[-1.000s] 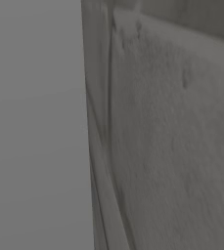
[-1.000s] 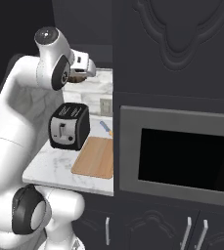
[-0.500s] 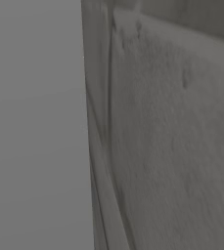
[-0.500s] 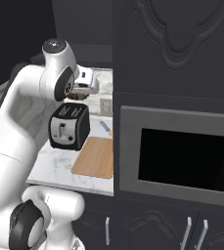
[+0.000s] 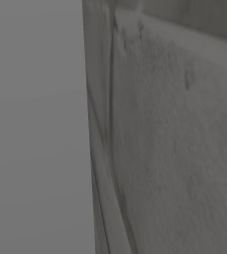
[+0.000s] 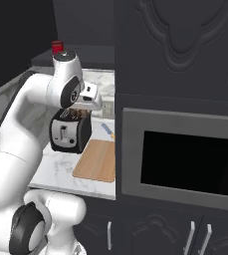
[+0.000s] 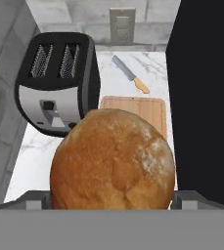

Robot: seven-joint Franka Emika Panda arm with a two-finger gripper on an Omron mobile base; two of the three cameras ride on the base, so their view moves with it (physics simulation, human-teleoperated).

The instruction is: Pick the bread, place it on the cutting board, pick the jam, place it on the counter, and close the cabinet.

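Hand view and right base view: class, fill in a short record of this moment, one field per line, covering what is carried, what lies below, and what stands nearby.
carried: bread, a round loaf close to the camera, held up above the counter
gripper: fingertips visible on either side of the loaf
below: wooden cutting board, bare
left of board: toaster, two slots
beyond board: knife, orange handle
wall: outlet

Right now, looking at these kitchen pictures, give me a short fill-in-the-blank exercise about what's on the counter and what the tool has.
1. The tool grips a round loaf of ____.
2. The toaster has ____ slots on top.
3. The knife lies on the counter beyond the far edge of the wooden ____.
4. The knife's handle is coloured ____.

Missing words: bread; two; cutting board; orange
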